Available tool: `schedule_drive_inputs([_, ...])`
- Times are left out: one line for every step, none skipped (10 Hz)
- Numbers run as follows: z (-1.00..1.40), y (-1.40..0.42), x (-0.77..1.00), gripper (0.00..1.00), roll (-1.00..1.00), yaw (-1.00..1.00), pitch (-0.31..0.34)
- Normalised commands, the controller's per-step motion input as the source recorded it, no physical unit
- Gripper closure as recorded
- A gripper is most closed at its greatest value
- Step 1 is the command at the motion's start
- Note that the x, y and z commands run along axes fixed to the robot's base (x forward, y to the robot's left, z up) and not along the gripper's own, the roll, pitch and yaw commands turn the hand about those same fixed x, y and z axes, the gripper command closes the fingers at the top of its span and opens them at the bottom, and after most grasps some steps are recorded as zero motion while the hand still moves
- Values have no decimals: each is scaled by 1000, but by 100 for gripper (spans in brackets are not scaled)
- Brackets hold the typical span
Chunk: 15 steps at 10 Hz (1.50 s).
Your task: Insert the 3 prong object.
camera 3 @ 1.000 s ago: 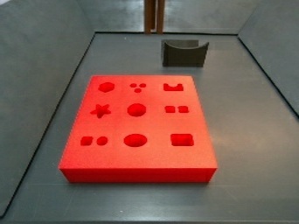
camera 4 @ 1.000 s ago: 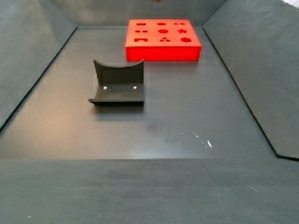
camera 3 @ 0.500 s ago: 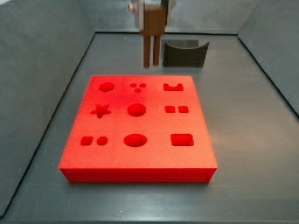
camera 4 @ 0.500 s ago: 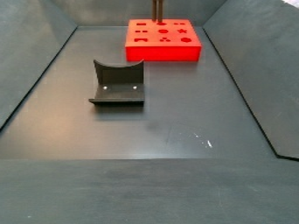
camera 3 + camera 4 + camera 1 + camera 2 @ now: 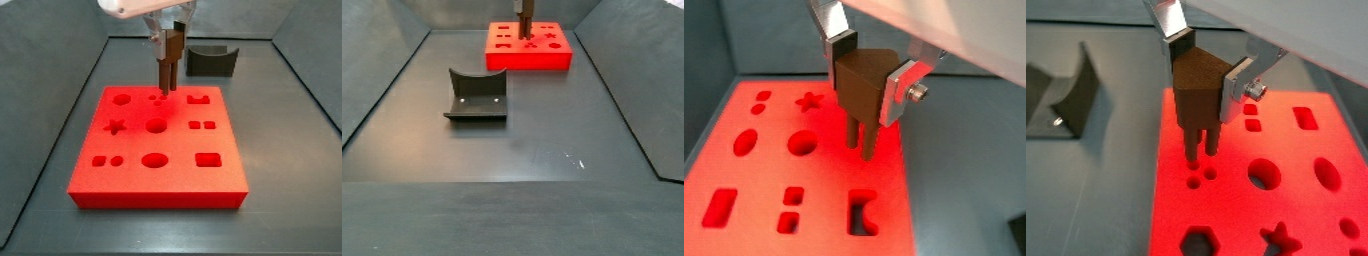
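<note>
My gripper [image 5: 168,35] is shut on the 3 prong object [image 5: 166,65], a slim dark brown peg held upright with its prongs down. It hangs over the far row of the red block [image 5: 134,145]. The prong tips are just above the three small round holes [image 5: 159,98]. In both wrist views the silver fingers clamp the peg's brown body [image 5: 858,90] [image 5: 1197,95]. In a wrist view the prongs end a little above the three holes [image 5: 1200,177]. The peg [image 5: 524,15] also stands over the block [image 5: 529,58] in the far side view.
The red block has several other shaped holes: star, circles, squares, a rectangle. A dark grey curved holder [image 5: 210,60] stands on the grey floor behind the block and shows in the other side view [image 5: 476,95]. Sloping grey walls bound the floor.
The gripper with the peg has come straight down; it now hangs over the block's far row, prongs just above the three holes.
</note>
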Motion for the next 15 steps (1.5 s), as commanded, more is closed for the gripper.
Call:
schedule_drive_inputs([0,0,-3,100,219,954,0])
schedule_drive_inputs([0,0,0,100,221,951,0])
schedule_drive_inputs([0,0,0,100,220,951,0])
schedule_drive_inputs([0,0,0,100,227,934,0])
schedule_drive_inputs([0,0,29,100,0,0,0])
schedule_drive_inputs([-86,-140,-6,100,0,0,-21])
schedule_drive_inputs([-117,-229,-243,100,100,226,-24])
schedule_drive_inputs([-126,-117,-223,100,89,294,-11])
schedule_drive_inputs([-109,0,-11,100,64,349,0])
schedule_drive_inputs([-137,120,23,100,104,486,0])
schedule_drive_inputs([-169,217,120,100,133,600,10])
schedule_drive_inputs([-234,169,83,100,154,763,10])
schedule_drive_inputs([-277,3,0,100,174,966,0])
schedule_drive_inputs([-231,0,0,100,149,1000,0])
schedule_drive_inputs([-177,0,0,100,146,1000,0])
